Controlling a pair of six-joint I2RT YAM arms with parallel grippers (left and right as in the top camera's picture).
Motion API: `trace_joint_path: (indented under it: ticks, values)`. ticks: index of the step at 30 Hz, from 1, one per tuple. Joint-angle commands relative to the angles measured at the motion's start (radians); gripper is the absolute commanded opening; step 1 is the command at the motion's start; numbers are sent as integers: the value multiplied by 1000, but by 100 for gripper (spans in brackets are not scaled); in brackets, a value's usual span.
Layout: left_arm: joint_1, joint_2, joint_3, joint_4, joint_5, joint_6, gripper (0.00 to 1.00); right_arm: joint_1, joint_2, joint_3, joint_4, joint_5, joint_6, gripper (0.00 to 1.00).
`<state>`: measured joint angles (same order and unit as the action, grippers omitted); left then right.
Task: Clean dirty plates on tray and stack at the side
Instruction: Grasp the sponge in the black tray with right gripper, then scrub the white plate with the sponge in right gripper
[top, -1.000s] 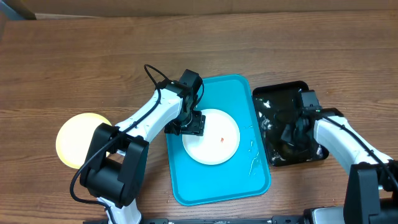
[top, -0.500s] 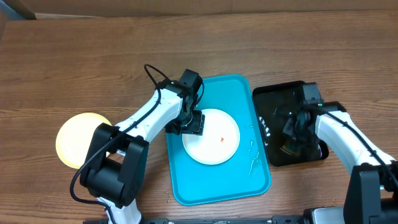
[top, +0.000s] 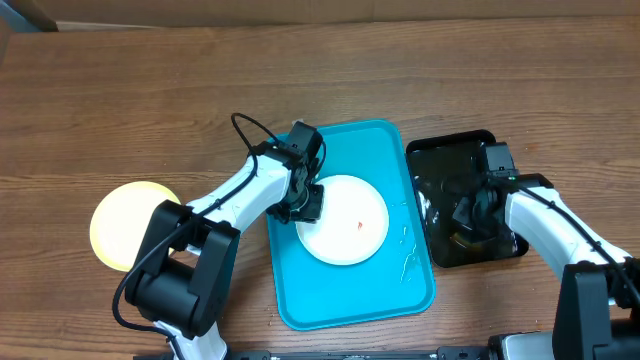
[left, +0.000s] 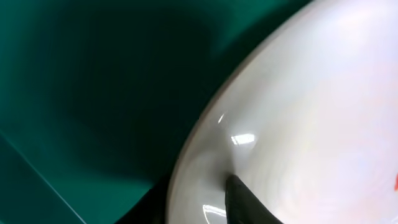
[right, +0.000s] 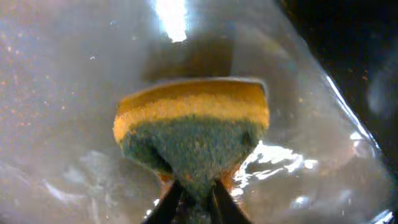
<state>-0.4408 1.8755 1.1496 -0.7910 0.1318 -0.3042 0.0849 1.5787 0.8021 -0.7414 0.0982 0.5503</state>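
Brown wooden table (top: 120, 90), turquoise tray (top: 330, 292) at centre, black tray (top: 440, 155) right, pale yellow plate (top: 115, 225) left

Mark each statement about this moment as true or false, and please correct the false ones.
1. The white plate lies on the turquoise tray. True.
2. The pale yellow plate also lies on that tray. False: it lies on the table, left of the tray.
3. The right fingers pinch a sponge over the black tray. True.
4. The white plate is spotless. False: a small orange-red stain sits near its centre.
5. The left fingers are at the white plate's right edge. False: they are at its left rim.
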Motion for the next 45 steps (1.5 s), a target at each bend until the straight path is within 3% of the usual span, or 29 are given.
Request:
trace_joint_path:
  ticks: [1,2,10,15,19,25,34,39,45]
  values:
    - [2,6,-31,6,18,12,9,-1,-6,-41,32,-56,0,4]
    - [2,6,-31,6,20,10,4,-1,-6,-40,34,-56,0,4]
    - [2,6,-31,6,50,9,4,1,-58,100,-113,-57,-69,4]
    - [2,6,-31,6,50,-8,4,41,-153,227,-220,-165,-188,4]
    - [2,6,-31,6,53,-42,4,127,-220,259,-235,-262,-245,4]
    - [2,6,-31,7,53,-78,4,332,-224,243,-179,-288,-206,4]
    - [2,6,-31,10,53,-102,4,553,-58,164,86,-229,-49,4]
    - [2,6,-31,13,53,-103,4,589,82,164,188,-204,-48,4]
    - [2,6,-31,12,53,-103,4,589,225,164,190,-103,31,4]
